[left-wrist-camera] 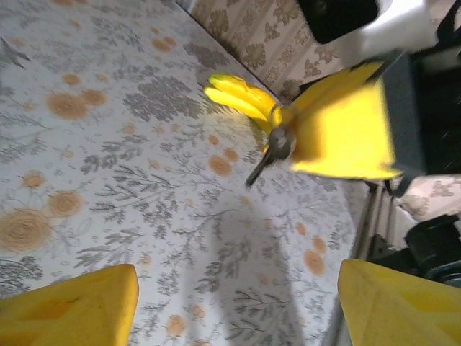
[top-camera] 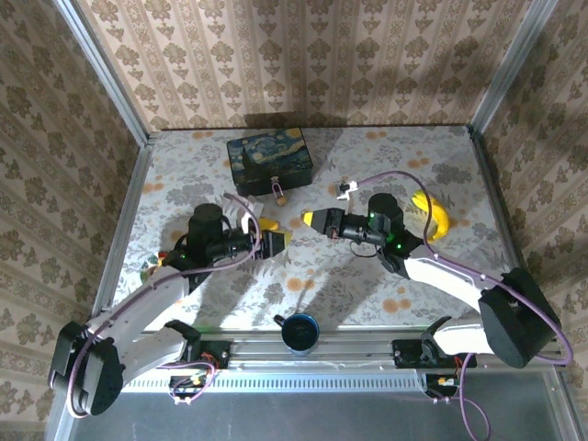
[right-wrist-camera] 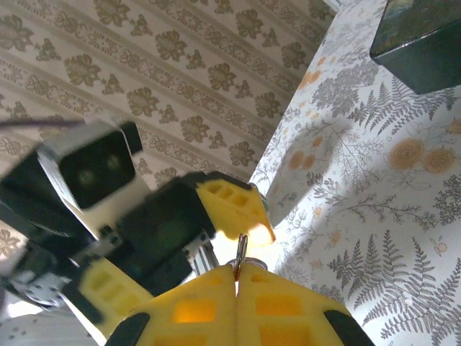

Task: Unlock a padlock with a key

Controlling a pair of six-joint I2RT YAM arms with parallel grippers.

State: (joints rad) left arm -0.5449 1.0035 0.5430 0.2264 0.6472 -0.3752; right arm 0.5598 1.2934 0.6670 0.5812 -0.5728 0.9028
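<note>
Yellow pads meet at the bottom of my right wrist view. The right gripper [right-wrist-camera: 236, 282] is clenched on the key [right-wrist-camera: 240, 252], and a thin metal edge pokes up from the seam between them. That angle gives me no sense of the key's shape. The left wrist camera does: a round dark head at the right gripper's tip, and a shaft slanting down and to the left above the floral table [left-wrist-camera: 101, 151].

From that same camera I see the left gripper [left-wrist-camera: 234, 295] released. Its two fingers stand wide apart at the bottom corners, with bare tablecloth between them.

The overhead camera gives me what the wrist views leave out. The padlock [top-camera: 279, 192] is a tiny brass speck just in front of the near edge of the dark blue box [top-camera: 269, 154]. It touches the box. It sits well beyond both grippers, which face each other tip to tip at mid-table.

The box's lid is down, so its contents are hidden. A blue cup [top-camera: 299, 333] stands at the near edge between the arm bases. Its inside is dark, and I cannot tell what it holds. A banana [top-camera: 432, 217] lies on the table to the right of the right arm.
</note>
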